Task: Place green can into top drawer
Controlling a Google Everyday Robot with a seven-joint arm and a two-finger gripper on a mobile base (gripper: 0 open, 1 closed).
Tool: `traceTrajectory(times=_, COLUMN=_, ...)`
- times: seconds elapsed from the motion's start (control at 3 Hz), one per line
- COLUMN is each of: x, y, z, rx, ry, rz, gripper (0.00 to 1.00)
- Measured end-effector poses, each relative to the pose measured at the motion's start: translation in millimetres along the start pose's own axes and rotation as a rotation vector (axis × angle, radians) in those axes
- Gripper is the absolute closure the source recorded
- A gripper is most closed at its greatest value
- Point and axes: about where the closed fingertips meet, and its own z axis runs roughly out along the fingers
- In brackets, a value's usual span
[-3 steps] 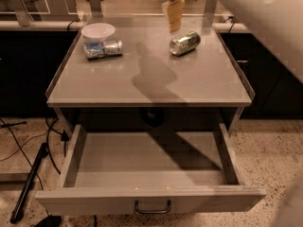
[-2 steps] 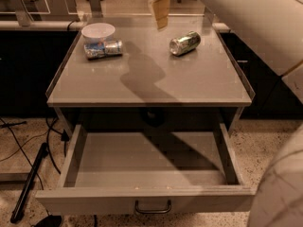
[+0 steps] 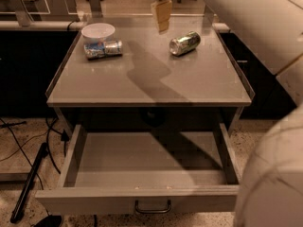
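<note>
In the camera view the gripper (image 3: 161, 12) has slid a little left along the back edge of the desk (image 3: 142, 86). It now hangs up and left of the green can (image 3: 185, 43), not over it. I cannot tell if it is spread or squeezed. The 1 green can lies on its side near the back right corner. The top drawer (image 3: 137, 196) sticks out under the front edge, ready, but the grab is not done yet

Shiny metal green can (image 3: 184, 43), smooth grey table (image 3: 189, 82), yellowish matt claw (image 3: 161, 12) above its far edge.
</note>
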Motion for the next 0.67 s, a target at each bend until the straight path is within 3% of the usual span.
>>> traceTrajectory(times=0.33, x=10, y=9, z=30, rx=-0.034, ry=-0.094, rz=0.056, gripper=0.00)
traceTrajectory(times=0.67, x=25, y=21, z=57, rx=-0.075, ry=-0.143, rz=0.110, gripper=0.00)
